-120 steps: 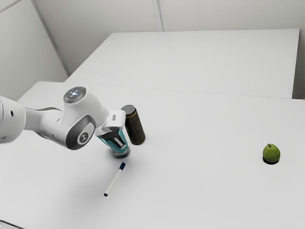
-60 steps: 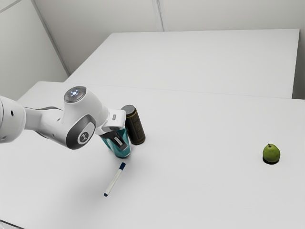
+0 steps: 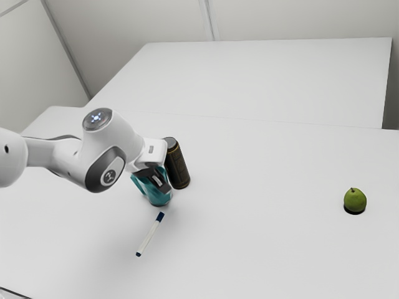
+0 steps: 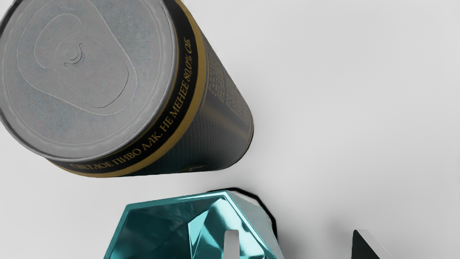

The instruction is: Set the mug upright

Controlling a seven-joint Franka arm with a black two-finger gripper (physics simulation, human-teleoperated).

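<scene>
Since the first frame, the mug (image 3: 160, 199) has come up from a tilt onto its base, and the arm (image 3: 103, 156) has shifted slightly toward the exterior view's right. The tool (image 3: 160, 179) is spread wide and grips nothing: one finger (image 4: 231, 246) is over or in the mug's mouth, the other (image 4: 364, 250) outside its wall; I cannot tell whether either touches it. The mug's mouth faces up, its long axis roughly vertical, and what looks like its handle is toward the exterior view's left. The mug stands on the desk (image 3: 262, 249) below the tool, its wall between the fingers. The can (image 3: 179, 171) is just beside it, on the far side; the marker (image 3: 149, 235) lies on the near side.
</scene>
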